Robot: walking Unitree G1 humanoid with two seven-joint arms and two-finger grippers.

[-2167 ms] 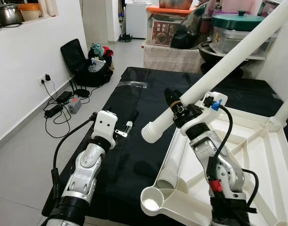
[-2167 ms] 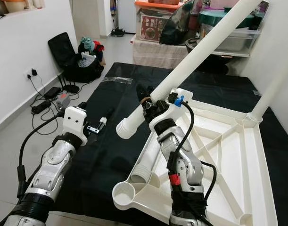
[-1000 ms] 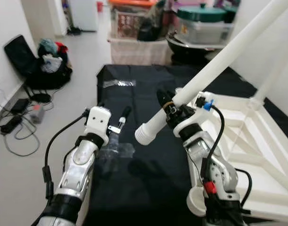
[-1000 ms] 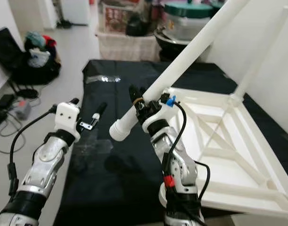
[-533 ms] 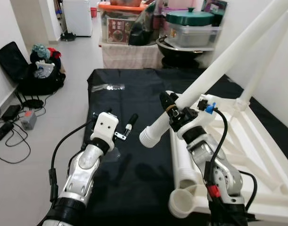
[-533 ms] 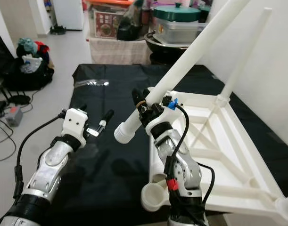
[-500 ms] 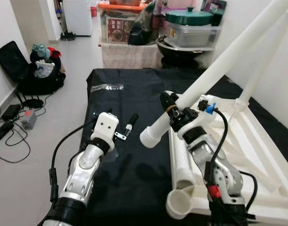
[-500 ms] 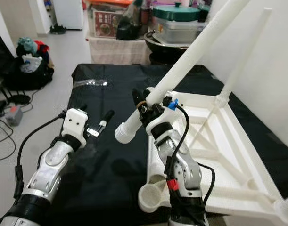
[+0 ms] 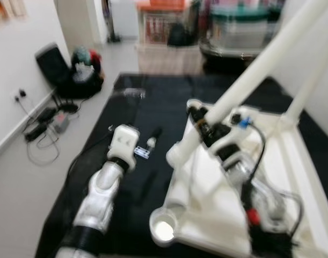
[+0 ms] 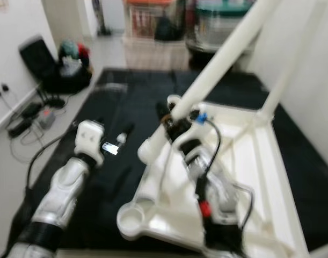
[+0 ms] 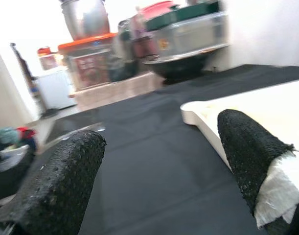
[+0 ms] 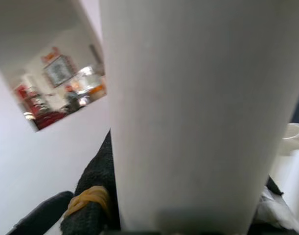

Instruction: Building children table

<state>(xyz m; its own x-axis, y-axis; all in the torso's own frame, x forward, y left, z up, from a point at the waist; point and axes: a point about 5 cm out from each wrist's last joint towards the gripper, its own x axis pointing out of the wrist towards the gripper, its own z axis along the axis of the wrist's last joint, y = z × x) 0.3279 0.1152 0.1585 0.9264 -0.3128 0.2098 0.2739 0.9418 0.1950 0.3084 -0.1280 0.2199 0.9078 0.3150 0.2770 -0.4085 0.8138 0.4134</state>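
Head views were blurred. Right gripper (image 9: pixel 202 124) was clamped on the white table leg (image 9: pixel 244 86), held tilted above the upturned white tabletop (image 9: pixel 282 161) on the black mat (image 9: pixel 153 97). Left gripper (image 9: pixel 152 141) hovered over the mat just beside the tabletop's edge, its 2 fingers (image 11: pixel 61 186) apart, holding nothing.

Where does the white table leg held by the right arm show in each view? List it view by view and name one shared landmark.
Left eye view: white table leg, diagonal from centre to upper right.
Right eye view: same diagonal.
Left wrist view: not in it.
Right wrist view: close up, in the middle.
Shared landmark: black mat.
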